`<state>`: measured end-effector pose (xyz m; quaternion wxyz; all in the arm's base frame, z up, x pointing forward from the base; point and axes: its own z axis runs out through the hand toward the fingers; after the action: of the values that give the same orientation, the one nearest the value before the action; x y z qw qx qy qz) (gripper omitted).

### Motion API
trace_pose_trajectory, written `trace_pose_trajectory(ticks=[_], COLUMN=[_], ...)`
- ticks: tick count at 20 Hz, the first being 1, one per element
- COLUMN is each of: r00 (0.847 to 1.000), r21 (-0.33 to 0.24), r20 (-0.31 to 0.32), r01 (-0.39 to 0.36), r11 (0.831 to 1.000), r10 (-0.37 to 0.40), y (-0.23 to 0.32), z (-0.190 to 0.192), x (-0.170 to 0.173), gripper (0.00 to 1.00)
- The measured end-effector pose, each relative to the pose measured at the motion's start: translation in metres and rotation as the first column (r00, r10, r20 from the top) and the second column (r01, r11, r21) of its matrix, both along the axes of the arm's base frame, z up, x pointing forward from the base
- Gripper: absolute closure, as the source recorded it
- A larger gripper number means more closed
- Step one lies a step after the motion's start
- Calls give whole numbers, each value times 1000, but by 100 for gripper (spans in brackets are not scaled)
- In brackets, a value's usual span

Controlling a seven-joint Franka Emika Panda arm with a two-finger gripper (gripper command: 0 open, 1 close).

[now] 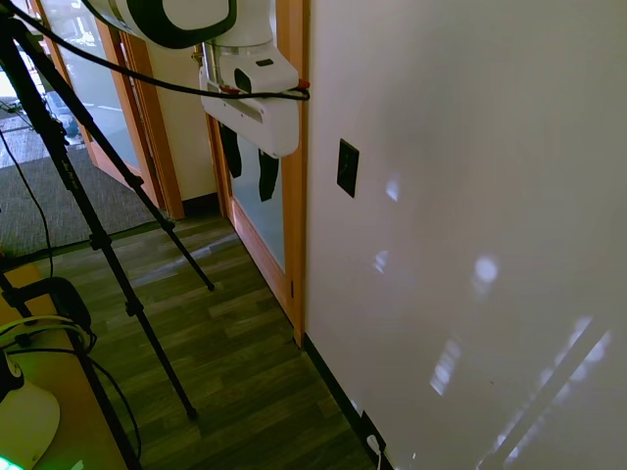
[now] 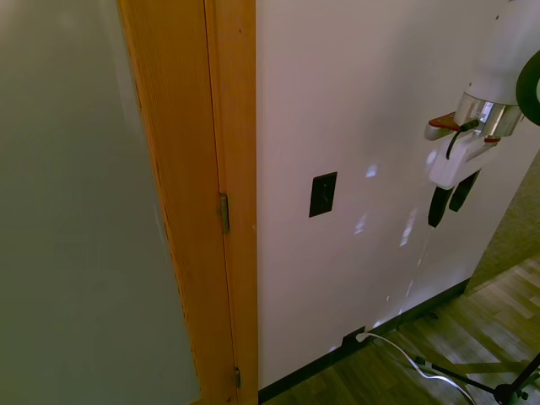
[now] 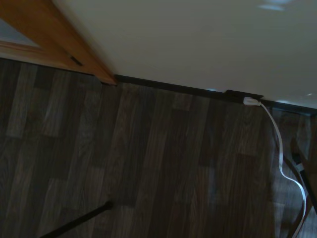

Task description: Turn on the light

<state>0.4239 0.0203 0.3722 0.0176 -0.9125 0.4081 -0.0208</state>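
Observation:
The light switch is a small black upright plate on the white wall, just beside the wooden door frame; it also shows as the switch in the second exterior view. No lamp is in view. My gripper hangs fingers down at about the switch's height, off the wall and apart from the plate. In the second exterior view the gripper sits well to the right of the switch. Its two black fingers stand apart, open, with nothing between them. The wrist view shows floor, baseboard and the lower wall and door frame, not the switch.
A wooden door frame with a frosted glass panel borders the wall. Low on the baseboard sits a smaller black plate with a white plug and its cord trailing over the dark wood floor.

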Motion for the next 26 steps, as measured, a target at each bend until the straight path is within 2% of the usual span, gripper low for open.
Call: trace_pose_trajectory(ticks=[2,4,7,11,13,15,18,21,22,26], r00=[1000,1000,994,979,966,946,908,871,866,872], r21=[-9,-11,-18,-35,-25,-18,-5,-8,-11,-23], r20=[-3,23,105,201,255,318,409,468,471,460], r01=[-9,-17,-25,28,54,74,108,176,193,204], r11=[1000,1000,1000,999,998,997,994,984,981,979], r10=[9,17,27,-20,-46,-64,-97,-152,-165,-171], y=[0,4,21,48,56,64,64,58,59,62], z=[-1,0,-5,-40,-62,-83,-93,-87,-87,-104], x=[0,7,33,77,93,104,119,133,138,156], gripper=[0,0,0,0,0,0,0,0,100,100])
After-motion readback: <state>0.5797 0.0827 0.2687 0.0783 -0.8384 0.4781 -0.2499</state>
